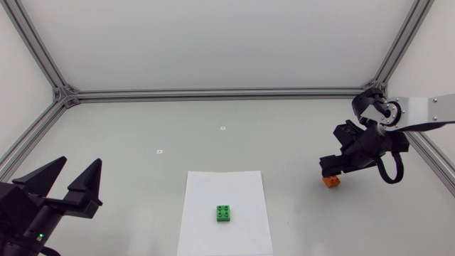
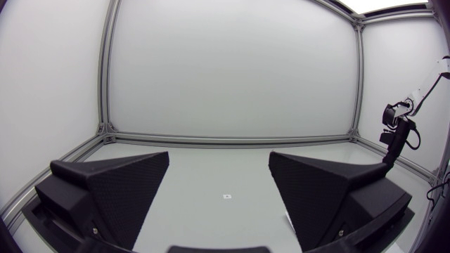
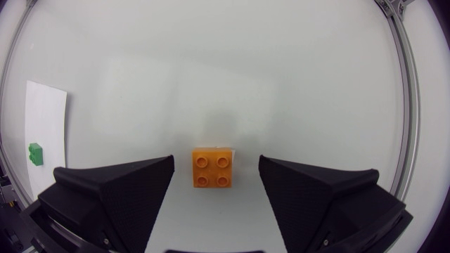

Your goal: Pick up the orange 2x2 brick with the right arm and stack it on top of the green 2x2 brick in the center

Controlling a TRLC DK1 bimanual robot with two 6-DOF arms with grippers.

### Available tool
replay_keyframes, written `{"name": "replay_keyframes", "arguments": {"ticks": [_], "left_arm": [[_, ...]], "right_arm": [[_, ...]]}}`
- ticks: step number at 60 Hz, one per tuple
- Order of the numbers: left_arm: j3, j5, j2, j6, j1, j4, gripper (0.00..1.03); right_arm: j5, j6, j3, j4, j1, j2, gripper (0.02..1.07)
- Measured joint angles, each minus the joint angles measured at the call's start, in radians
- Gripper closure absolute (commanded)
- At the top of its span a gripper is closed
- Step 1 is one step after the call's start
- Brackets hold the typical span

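The orange 2x2 brick lies on the table at the right, studs up. My right gripper hangs just above it, open. In the right wrist view the orange brick sits between the two spread fingers of my right gripper, touching neither. The green 2x2 brick rests on a white paper sheet near the table's front middle; the right wrist view shows the green brick far off beside the gripper. My left gripper stays open at the front left, its fingers holding nothing.
Aluminium frame rails border the table at the back and sides. Two small white markers lie on the bare surface behind the sheet. My right arm shows far off in the left wrist view.
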Motion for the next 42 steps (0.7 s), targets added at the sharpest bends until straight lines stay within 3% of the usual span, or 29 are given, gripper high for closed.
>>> {"name": "replay_keyframes", "arguments": {"ticks": [12, 29, 42], "left_arm": [[0.000, 0.000, 0.000, 0.000, 0.000, 0.000, 0.04], [0.000, 0.000, 0.000, 0.000, 0.000, 0.000, 0.04], [0.000, 0.000, 0.000, 0.000, 0.000, 0.000, 0.04]], "right_arm": [[0.003, 0.003, -0.022, 0.042, 0.000, 0.021, 0.28], [0.004, 0.003, -0.044, 0.049, 0.000, 0.039, 0.45], [0.004, 0.003, -0.044, 0.051, 0.000, 0.037, 0.47]]}}
